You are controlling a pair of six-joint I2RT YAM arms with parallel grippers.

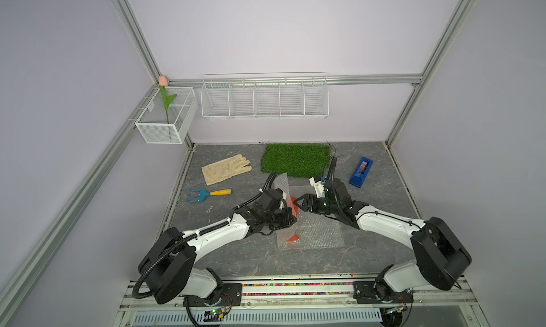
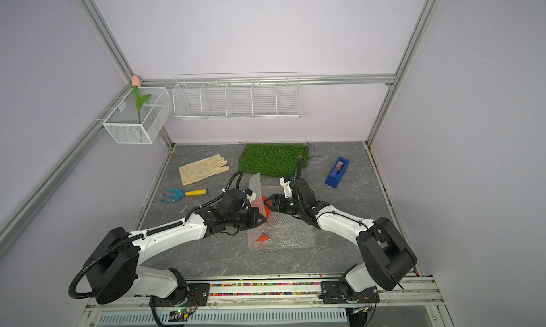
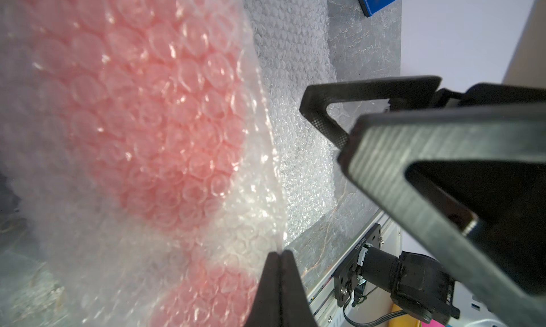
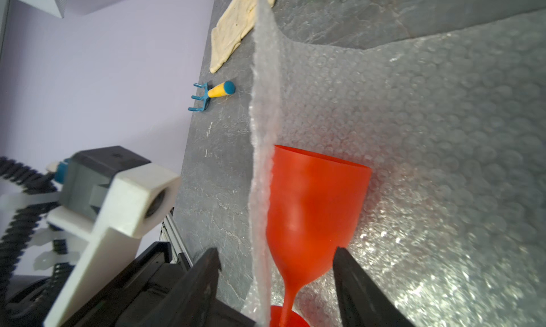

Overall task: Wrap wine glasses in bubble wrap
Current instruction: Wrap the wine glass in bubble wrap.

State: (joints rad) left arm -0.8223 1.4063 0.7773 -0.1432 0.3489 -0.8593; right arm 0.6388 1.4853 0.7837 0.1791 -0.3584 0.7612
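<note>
The red-orange wine glass point(image 1: 293, 206) point(image 2: 267, 211) point(image 4: 313, 204) lies on its side on the bubble wrap point(image 1: 319, 231) point(image 2: 291, 234) point(image 4: 443, 133) at mid-table. Its foot point(image 1: 294, 238) points toward the front. My left gripper point(image 1: 292, 220) point(image 2: 263, 220) point(image 3: 279, 253) is shut on the sheet's left edge and holds that flap raised beside the glass. Through the flap the glass shows as a pink blur point(image 3: 153, 109). My right gripper point(image 1: 296, 205) point(image 2: 266, 204) point(image 4: 277, 251) is open. Its jaws stand on either side of the raised flap and the lower part of the cup, with gaps showing.
A cream glove point(image 1: 226, 168) and a blue-and-yellow hand rake point(image 1: 209, 193) lie at the left. The green turf mat point(image 1: 297, 160) sits behind the wrap. A blue tape dispenser point(image 1: 361, 172) is at the right. Wire baskets point(image 1: 264, 97) hang on the back wall.
</note>
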